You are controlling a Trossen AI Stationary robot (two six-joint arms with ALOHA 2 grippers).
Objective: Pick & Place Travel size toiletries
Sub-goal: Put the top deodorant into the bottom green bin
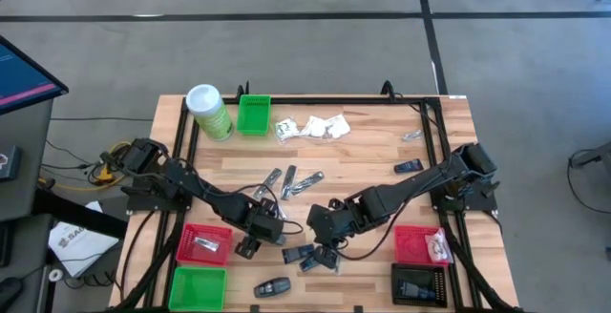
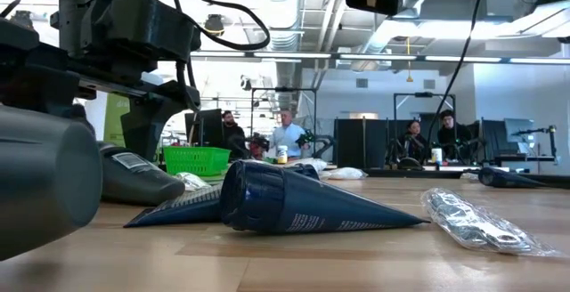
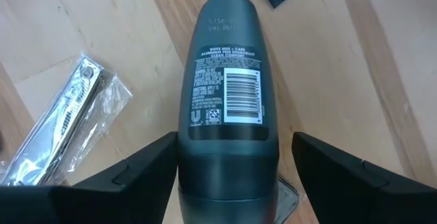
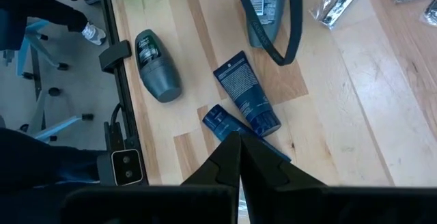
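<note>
Deodorant: dark grey stick (image 3: 227,87) lies on the wood table (image 1: 372,156) between the left gripper's (image 3: 229,159) spread fingers (image 3: 136,176); contact with either finger cannot be made out; its lower end is cut off by the frame edge.
Left gripper: fingers wide apart, low over the table's front middle (image 1: 250,246), by the red bin (image 1: 203,243).
Right gripper: fingers (image 4: 225,159) pressed together, empty, tip over the dark blue tubes (image 4: 246,101); in the high view it sits at (image 1: 327,246) and covers part of one.
Second deodorant: (image 4: 156,67) lies near the table's edge, apart from the tubes.
Low view only: one blue tube (image 2: 303,205) fills the foreground on its side; a crinkly clear packet (image 2: 472,223) lies beside it; arm links block the left part; people sit far behind.
High view: white sachets (image 1: 310,128) and green canister (image 1: 208,111) at the far side, silvery packets (image 1: 291,181) mid-table, small green bin (image 1: 254,114), second red bin (image 1: 420,244).
Left wrist: bagged nail clipper (image 3: 65,121) just beside the deodorant.
</note>
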